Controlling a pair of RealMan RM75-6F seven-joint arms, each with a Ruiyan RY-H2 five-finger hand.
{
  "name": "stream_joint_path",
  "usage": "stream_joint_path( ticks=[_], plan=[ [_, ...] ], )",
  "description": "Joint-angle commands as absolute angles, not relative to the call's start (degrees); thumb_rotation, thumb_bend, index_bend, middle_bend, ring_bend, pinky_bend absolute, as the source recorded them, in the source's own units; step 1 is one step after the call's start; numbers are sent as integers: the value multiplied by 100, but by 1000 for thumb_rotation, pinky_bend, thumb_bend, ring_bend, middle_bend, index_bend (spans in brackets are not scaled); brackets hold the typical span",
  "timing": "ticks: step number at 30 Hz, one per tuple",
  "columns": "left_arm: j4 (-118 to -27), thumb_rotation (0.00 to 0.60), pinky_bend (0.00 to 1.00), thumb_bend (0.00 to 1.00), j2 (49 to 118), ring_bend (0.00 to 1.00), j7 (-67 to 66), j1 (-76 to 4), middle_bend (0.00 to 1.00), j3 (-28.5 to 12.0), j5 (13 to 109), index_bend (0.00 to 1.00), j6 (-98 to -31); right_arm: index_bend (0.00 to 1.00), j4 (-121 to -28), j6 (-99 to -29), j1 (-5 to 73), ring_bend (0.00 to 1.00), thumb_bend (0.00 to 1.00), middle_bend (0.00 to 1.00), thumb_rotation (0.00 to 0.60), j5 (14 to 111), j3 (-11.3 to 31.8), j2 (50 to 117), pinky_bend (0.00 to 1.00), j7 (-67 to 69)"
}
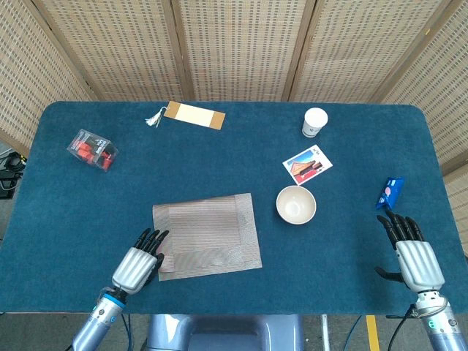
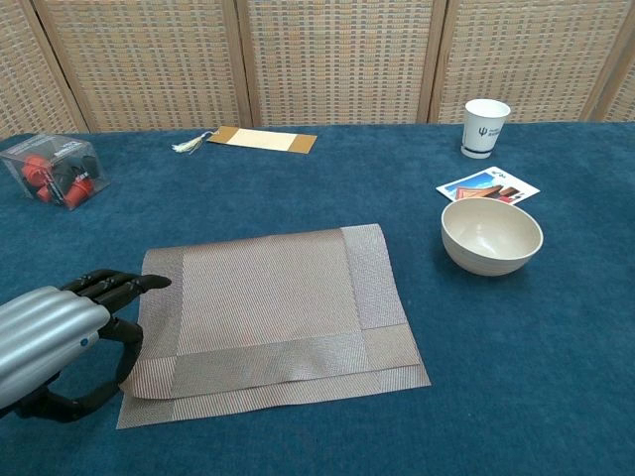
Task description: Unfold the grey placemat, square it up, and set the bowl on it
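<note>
The grey placemat [image 1: 208, 234] [image 2: 268, 307] lies folded double at the table's near middle, its upper layer set slightly back from the lower one along the near edge. My left hand [image 1: 137, 263] [image 2: 50, 337] rests at the mat's near-left corner. Its fingers reach over the left border and its thumb touches the mat's edge, where the upper layer's corner curls a little. Thumb and forefinger pinch that corner. The cream bowl [image 1: 295, 204] [image 2: 492, 236] stands upright on the cloth, right of the mat and apart from it. My right hand [image 1: 413, 256] hovers near the right front edge, fingers spread, holding nothing.
A paper cup [image 1: 314, 121] [image 2: 485, 127] and a picture card [image 1: 307, 165] [image 2: 486, 186] lie behind the bowl. A blue packet [image 1: 390, 191] sits just beyond my right hand. A clear box of red pieces [image 1: 92, 149] [image 2: 55, 171] is far left, a tasselled bookmark [image 1: 194, 115] at the back.
</note>
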State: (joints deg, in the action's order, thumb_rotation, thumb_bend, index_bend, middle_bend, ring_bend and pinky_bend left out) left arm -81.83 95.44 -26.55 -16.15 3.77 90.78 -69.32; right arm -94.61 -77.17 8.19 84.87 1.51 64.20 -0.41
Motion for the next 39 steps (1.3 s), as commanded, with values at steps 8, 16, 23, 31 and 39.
stream_joint_path(
  ticks=[8,16,23,31,39],
  plan=[
    [-8816,600,0,571,9206,0,-2711,-1869,0,-137,8976,594,-7077,81,-9464,-7719,816,0,78,0,600,8485,151,6415,0,-42],
    [-9126,600,0,571,9081,0,-3191,-2462,0,-1066,8119,585,-6585,81,-9406,-7681,835,0,78,0,600,8356,224,6395,0,24],
    [-8784,600,0,572,9230,0,-3496,-3007,0,-1707,7319,584,-6214,81,-9325,-7617,863,0,79,0,600,8195,306,6387,0,92],
    [-7605,600,0,571,9676,0,-3930,-4087,0,-2631,6120,584,-5768,81,-9157,-7450,925,0,78,0,600,7874,443,6413,0,158],
    [-6403,600,0,572,10003,0,-4352,-4900,0,-3104,5184,583,-5743,81,-9114,-7436,935,0,79,0,600,7776,511,6397,0,215]
  ],
)
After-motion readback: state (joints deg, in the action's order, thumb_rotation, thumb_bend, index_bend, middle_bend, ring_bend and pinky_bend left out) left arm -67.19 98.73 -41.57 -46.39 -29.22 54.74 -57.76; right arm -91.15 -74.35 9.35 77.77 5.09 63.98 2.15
